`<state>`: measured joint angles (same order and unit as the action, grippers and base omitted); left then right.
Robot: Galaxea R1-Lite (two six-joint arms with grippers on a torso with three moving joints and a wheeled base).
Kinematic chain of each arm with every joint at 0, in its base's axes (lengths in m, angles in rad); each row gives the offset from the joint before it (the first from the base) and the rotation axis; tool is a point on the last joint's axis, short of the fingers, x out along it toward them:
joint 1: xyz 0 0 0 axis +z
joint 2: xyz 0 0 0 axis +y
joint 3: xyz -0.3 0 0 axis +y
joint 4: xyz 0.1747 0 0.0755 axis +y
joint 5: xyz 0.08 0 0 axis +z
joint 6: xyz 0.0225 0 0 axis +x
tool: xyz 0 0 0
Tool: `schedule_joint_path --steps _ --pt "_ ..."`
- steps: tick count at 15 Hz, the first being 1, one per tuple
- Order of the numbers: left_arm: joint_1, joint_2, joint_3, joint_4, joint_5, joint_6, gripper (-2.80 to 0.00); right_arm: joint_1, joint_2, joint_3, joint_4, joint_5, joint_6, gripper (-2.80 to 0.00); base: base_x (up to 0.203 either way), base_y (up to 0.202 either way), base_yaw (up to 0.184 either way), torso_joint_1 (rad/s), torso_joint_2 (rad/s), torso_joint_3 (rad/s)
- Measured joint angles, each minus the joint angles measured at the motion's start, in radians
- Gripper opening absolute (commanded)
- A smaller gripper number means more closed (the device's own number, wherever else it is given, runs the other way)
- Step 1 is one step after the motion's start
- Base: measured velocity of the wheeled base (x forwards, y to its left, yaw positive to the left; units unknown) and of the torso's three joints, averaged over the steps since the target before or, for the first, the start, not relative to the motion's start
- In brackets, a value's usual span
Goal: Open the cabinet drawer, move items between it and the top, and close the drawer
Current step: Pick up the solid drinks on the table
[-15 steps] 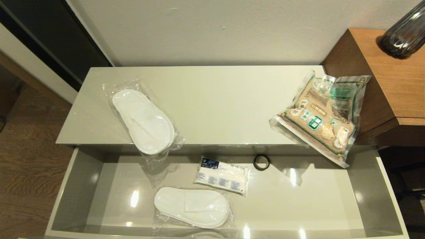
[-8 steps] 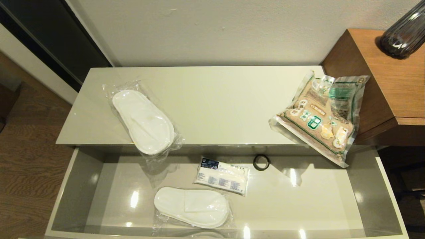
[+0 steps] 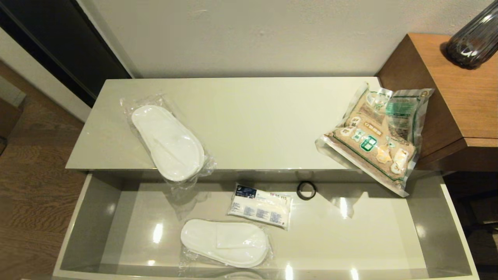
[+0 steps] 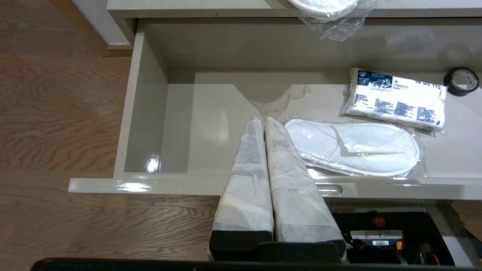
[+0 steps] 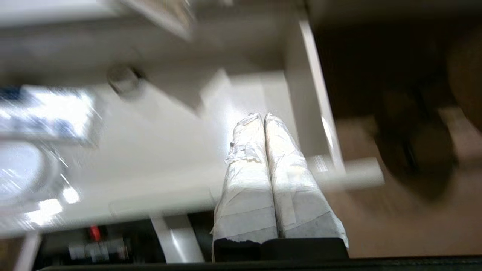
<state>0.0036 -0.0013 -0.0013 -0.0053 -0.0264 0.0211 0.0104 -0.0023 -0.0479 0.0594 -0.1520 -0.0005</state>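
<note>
The wide cabinet drawer is pulled open, grey lining showing. One sealed white slipper pair lies in it near the front. A second slipper pair rests on the cream top, its bag overhanging the front edge. The grain bag with green label sits on the top's right end, leaning on the wood cube and overhanging the drawer. Neither arm shows in the head view. My left gripper hovers shut and empty over the drawer's front rim, beside the slipper pair. My right gripper is shut and empty over the drawer's right end.
A small white packet with blue print and a black ring lie in the drawer's middle. A brown wood-grain cube with a dark ribbed vase stands at the right. Wood floor lies left of the cabinet.
Nothing on the cabinet has moved. Only the objects at the far left edge on the floor side have shifted slightly.
</note>
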Motion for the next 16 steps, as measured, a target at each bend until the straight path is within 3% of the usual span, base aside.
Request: schedule_joint_path --steps 1,3,11,16 --pt "-0.002 0.000 0.000 0.000 0.000 0.000 -2.80 0.000 0.000 0.023 -0.069 0.064 -0.013 -2.80 0.000 0.000 0.000 0.000 0.00 0.000" --pt "0.000 0.000 0.000 0.000 0.000 0.000 -2.80 0.000 -0.001 0.040 -0.036 0.153 -0.026 -2.80 0.000 0.000 0.000 0.000 0.00 0.000" --pt "0.000 0.000 0.000 0.000 0.000 0.000 -2.80 0.000 0.000 0.048 -0.043 0.158 -0.023 -2.80 0.000 0.000 0.000 0.000 0.00 0.000" --pt "0.000 0.000 0.000 0.000 -0.001 0.000 -2.80 0.000 0.000 0.048 -0.049 0.164 -0.084 -2.80 0.000 0.000 0.000 0.000 0.00 0.000"
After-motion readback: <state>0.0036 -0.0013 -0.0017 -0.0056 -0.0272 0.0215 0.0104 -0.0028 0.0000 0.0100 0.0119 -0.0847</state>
